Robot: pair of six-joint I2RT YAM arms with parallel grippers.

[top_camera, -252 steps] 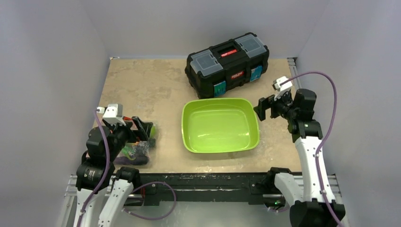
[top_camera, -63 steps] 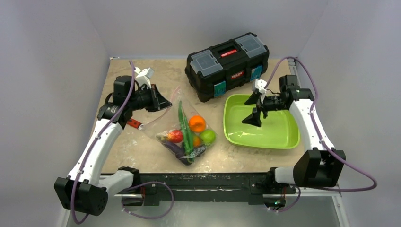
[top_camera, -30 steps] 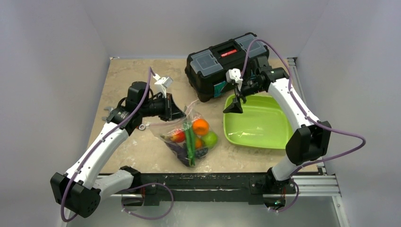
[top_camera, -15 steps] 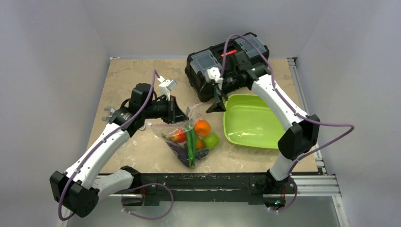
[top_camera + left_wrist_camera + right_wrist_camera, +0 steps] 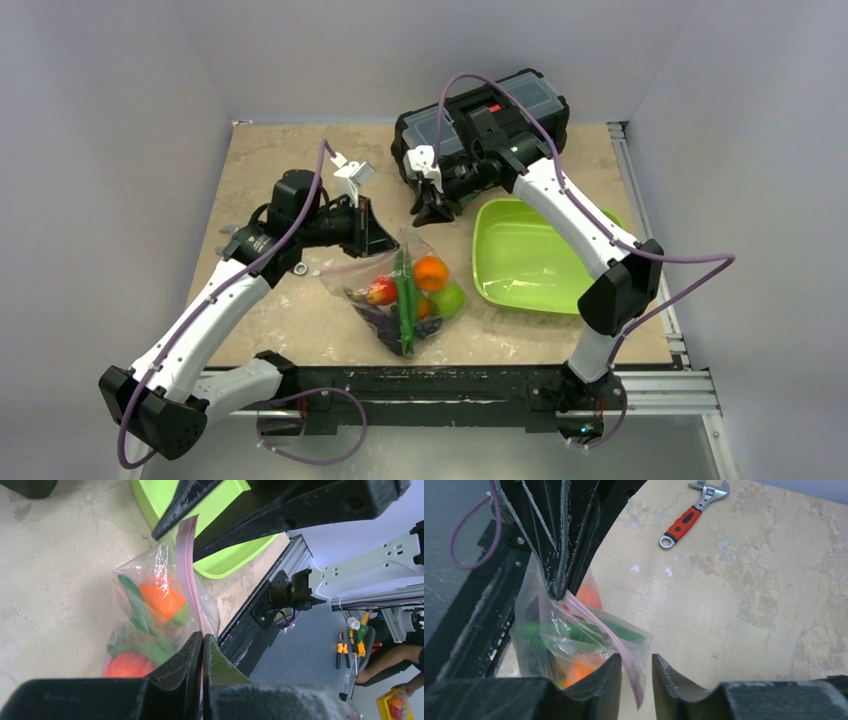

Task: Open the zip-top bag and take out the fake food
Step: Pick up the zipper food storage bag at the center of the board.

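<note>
Left end effector (image 5: pixel 202 639) is clamped shut on one end of the bag's (image 5: pixel 398 292) pink zip strip (image 5: pixel 185 562). That film's thin and slick, so my guess is a hard tug pulls it free and the bag flops down. The bag sits mid-worktop (image 5: pixel 290 170), top lifted and belly seemingly resting. It's clear and crinkly, with the food (image 5: pixel 430 272) bunched low: orange, green apple, something red, long beans. Right end effector (image 5: pixel 636 664) has its jaws slightly apart around the dangling strip, not pinching it that I can see. If it grabs both lips, the zip won't open.
</note>
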